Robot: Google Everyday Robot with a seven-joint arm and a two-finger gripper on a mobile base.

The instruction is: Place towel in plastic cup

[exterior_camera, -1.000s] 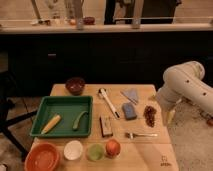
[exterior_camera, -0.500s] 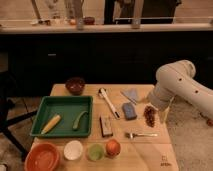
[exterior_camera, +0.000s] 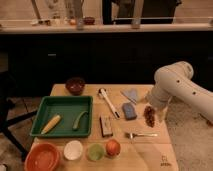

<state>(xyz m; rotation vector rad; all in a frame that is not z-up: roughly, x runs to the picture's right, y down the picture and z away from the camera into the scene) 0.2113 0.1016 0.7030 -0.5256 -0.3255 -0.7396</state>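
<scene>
The towel, a small pale grey-blue folded cloth, lies flat at the back right of the wooden table. The plastic cup, translucent light green, stands near the front edge between a white cup and an apple-like fruit. My gripper hangs from the white arm over the table's right edge, to the right of and a little nearer than the towel and far from the plastic cup. It holds nothing that I can see.
A darker blue sponge block lies just in front of the towel, with a reddish-brown item by the gripper. Also here are a fork, white brush, brown bar, green tray, dark bowl and orange bowl.
The arm has swung left, bringing the gripper from beyond the table's right side to its right edge. Nothing on the table has moved.
</scene>
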